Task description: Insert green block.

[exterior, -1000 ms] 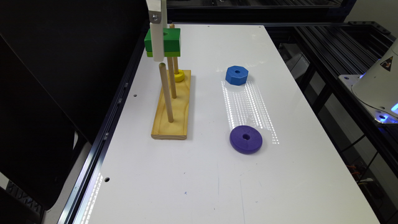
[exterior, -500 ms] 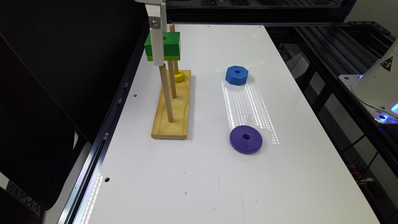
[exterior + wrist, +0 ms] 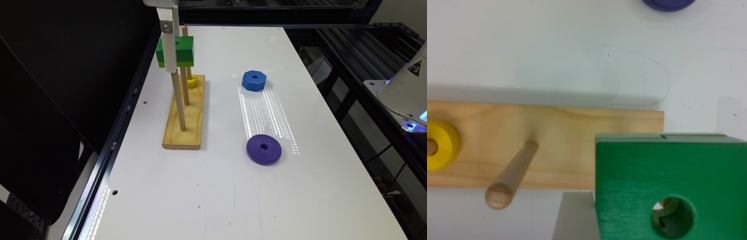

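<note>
While the fingers (image 3: 171, 58) hang high over the wooden base (image 3: 185, 116), they are closed on the one green block (image 3: 181, 50), held level in the air with a white finger flat against its side. Its thin lime layer faces down, and its round hole sits at the top of the peg (image 3: 178, 100) nearest the base's end; the wrist view shows wood through that hole. Three pegs stand in a row on the single base: the one under the block, a bare middle peg (image 3: 184, 86) just beyond the fingers, and a third, farthest peg carrying one yellow ring (image 3: 192, 81) at its foot. Well apart from the fingers, on the white counter (image 3: 217, 186), lie one blue octagonal block (image 3: 254, 80) and one purple disc (image 3: 264, 149), apart from each other.
</note>
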`<action>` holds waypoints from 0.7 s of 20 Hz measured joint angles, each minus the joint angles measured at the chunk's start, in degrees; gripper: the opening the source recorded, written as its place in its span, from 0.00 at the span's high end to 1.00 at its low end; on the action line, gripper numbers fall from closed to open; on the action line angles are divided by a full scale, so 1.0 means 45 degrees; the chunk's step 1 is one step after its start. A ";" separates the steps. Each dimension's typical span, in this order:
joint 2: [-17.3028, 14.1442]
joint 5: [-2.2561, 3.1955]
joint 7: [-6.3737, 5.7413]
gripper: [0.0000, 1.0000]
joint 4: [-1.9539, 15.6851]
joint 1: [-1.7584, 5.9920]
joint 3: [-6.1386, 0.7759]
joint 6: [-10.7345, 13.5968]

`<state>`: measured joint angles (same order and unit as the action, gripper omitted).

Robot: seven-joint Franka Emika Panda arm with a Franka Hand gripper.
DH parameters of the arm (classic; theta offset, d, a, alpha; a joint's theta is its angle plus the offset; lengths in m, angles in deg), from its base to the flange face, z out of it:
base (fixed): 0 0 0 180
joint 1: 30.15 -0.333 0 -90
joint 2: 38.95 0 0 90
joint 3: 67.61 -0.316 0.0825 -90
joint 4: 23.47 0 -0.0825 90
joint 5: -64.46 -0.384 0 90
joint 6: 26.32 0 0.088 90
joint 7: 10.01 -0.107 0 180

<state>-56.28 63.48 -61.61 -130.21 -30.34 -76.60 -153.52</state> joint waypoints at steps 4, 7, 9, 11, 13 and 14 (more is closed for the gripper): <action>-0.0093 0.0014 -0.0003 1.00 0.0002 -0.0002 0.0000 -0.0038; -0.0111 0.0018 -0.0004 1.00 0.0012 -0.0002 0.0000 -0.0062; -0.0111 0.0019 -0.0004 1.00 0.0013 -0.0002 0.0000 -0.0062; -0.0111 0.0021 -0.0005 1.00 0.0012 -0.0002 0.0000 -0.0062; -0.0111 0.0021 -0.0005 1.00 0.0012 -0.0002 0.0000 -0.0062; -0.0111 0.0022 -0.0006 1.00 0.0013 -0.0002 0.0000 -0.0062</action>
<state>-56.78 63.57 -61.64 -130.16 -30.35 -76.60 -153.80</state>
